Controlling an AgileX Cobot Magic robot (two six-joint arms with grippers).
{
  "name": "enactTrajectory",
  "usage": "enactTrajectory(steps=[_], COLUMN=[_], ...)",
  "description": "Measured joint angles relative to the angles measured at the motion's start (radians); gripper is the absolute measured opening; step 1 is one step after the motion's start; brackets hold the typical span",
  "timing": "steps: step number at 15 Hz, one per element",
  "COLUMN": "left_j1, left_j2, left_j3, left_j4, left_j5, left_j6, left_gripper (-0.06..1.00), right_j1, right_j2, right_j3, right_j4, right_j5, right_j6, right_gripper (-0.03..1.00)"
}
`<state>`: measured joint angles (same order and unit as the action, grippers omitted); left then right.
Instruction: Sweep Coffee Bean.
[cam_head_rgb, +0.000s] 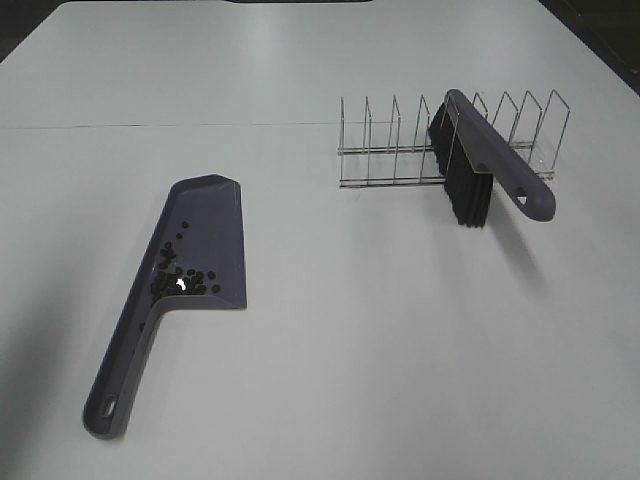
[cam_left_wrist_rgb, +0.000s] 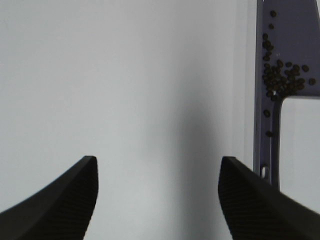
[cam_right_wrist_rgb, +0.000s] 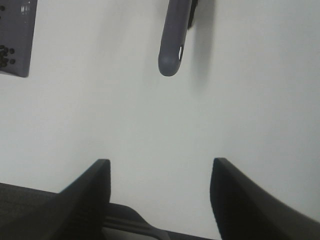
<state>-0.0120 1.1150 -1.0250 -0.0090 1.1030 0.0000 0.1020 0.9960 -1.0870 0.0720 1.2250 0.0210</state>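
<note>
Beside left end effector (cam_left_wrist_rgb: 157, 200), apparently apart, coffee beans (cam_left_wrist_rgb: 281, 77)

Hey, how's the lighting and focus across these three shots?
Exterior high: even, soft light, brush casting a faint shadow, small glare spot among the coffee beans. Left wrist: beans slightly soft, tool tips blurred. Right wrist: brush handle casts a soft shadow.

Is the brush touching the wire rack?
Touching. The exterior high view shows the brush lying across the wire rack, its handle resting between the wire dividers and its bristles hanging down in front.
</note>
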Motion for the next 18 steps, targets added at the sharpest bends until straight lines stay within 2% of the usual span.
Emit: enactTrajectory(steps=[3,7,11,16,18], left_j1=[0.0,0.0,0.0,0.0,0.0], left_j2=[-0.265,-0.607,-0.79,-1.012,-1.098], left_j3=[0.166,0.268,0.333,0.453,0.458], left_j4=[0.0,-0.016,-0.052,-0.034,-0.034], left_j5=[0.017,0.09,0.114,0.113,0.111], left_j6=[0.0,0.006,-0.013,-0.035,-0.035], left_gripper=[0.61,0.61,0.61,0.61,0.61], right_j1=[0.0,0.0,0.0,0.0,0.0], right_j2=[-0.189,-0.488,-0.722,-0.949,-1.0], right_j3=[0.078,0.273,0.417,0.581,0.589], right_j4=[-0.025,-0.025,-0.026,-0.037,-0.051], right_j5=[0.0,0.002,0.002,0.004,0.003], right_j6=[0.0,-0.021,-0.061,-0.061,-0.06], right_gripper=[0.54,0.54,0.54,0.54,0.54])
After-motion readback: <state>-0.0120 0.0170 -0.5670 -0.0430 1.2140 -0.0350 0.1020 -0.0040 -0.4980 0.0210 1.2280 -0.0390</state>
